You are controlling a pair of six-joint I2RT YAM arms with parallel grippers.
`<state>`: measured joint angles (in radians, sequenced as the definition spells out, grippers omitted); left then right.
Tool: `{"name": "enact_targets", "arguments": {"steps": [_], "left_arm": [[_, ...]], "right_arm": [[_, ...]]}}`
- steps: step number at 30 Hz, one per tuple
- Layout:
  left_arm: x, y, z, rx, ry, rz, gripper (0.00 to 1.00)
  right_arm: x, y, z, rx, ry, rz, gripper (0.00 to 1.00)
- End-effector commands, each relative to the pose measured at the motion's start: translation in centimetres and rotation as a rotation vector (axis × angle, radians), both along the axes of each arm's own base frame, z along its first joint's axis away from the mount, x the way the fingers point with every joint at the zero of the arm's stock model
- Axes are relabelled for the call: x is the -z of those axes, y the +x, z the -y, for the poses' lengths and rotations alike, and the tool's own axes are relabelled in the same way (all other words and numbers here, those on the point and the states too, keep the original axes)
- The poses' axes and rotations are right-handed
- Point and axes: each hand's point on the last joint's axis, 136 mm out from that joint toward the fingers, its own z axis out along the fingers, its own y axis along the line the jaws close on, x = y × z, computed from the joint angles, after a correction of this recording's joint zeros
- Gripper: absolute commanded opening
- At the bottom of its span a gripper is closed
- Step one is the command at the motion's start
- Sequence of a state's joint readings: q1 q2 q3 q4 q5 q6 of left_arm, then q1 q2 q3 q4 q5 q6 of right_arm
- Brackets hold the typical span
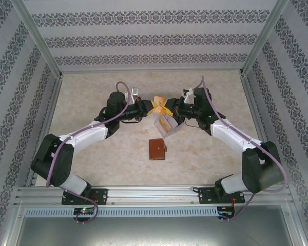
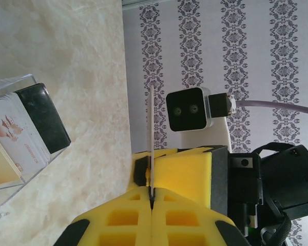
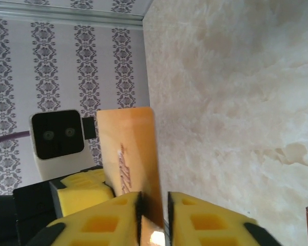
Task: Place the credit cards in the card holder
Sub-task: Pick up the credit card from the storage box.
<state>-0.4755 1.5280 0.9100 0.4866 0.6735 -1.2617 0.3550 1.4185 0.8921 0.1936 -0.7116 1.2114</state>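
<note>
A tan/gold credit card (image 3: 128, 154) is held up in the air between both grippers over the middle of the table. My left gripper (image 2: 152, 192) is shut on one end of it; in the left wrist view the card (image 2: 150, 133) shows edge-on. My right gripper (image 3: 154, 200) stands slightly open around the other end, with a gap between the card and its right pad. From above, the left gripper (image 1: 150, 106) and right gripper (image 1: 169, 108) meet tip to tip. The brown card holder (image 1: 157, 149) lies closed on the table in front of them.
A clear plastic case (image 2: 10, 154) just below the grippers holds more cards, among them a black one (image 2: 43, 118); from above the case (image 1: 166, 124) sits between the grippers and the card holder. Patterned walls enclose the table on three sides.
</note>
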Motion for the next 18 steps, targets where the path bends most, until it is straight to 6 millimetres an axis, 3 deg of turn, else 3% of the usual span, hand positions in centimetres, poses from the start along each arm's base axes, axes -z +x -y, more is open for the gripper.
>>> {"name": "enact_targets", "arguments": {"steps": [1, 3, 4, 8, 10, 12, 18], "left_arm": [[-1.7, -0.2, -0.1, 0.015, -0.036, 0.047, 0.00], [-0.9, -0.3, -0.1, 0.020, -0.011, 0.024, 0.07], [-0.2, -0.3, -0.2, 0.020, 0.009, 0.005, 0.16], [2.9, -0.8, -1.0, -0.016, 0.087, -0.061, 0.47], [4.8, -1.3, -1.9, -0.043, 0.146, -0.106, 0.50], [5.8, -2.0, -2.5, -0.047, 0.215, -0.127, 0.61], [9.2, -5.8, -5.5, -0.089, 0.540, -0.163, 0.70]], "right_arm": [[-1.0, 0.0, -0.2, -0.039, 0.028, 0.049, 0.13], [-1.4, -0.2, -0.3, -0.069, 0.029, 0.059, 0.04], [-1.5, -0.6, -0.4, -0.084, 0.028, 0.065, 0.00], [0.4, -2.0, 0.8, -0.069, -0.075, 0.054, 0.00], [2.0, -2.9, 1.9, -0.042, -0.156, 0.051, 0.00], [3.5, -4.1, 2.8, -0.026, -0.244, 0.064, 0.00], [8.1, -7.5, 4.6, -0.027, -0.554, 0.112, 0.00]]}}
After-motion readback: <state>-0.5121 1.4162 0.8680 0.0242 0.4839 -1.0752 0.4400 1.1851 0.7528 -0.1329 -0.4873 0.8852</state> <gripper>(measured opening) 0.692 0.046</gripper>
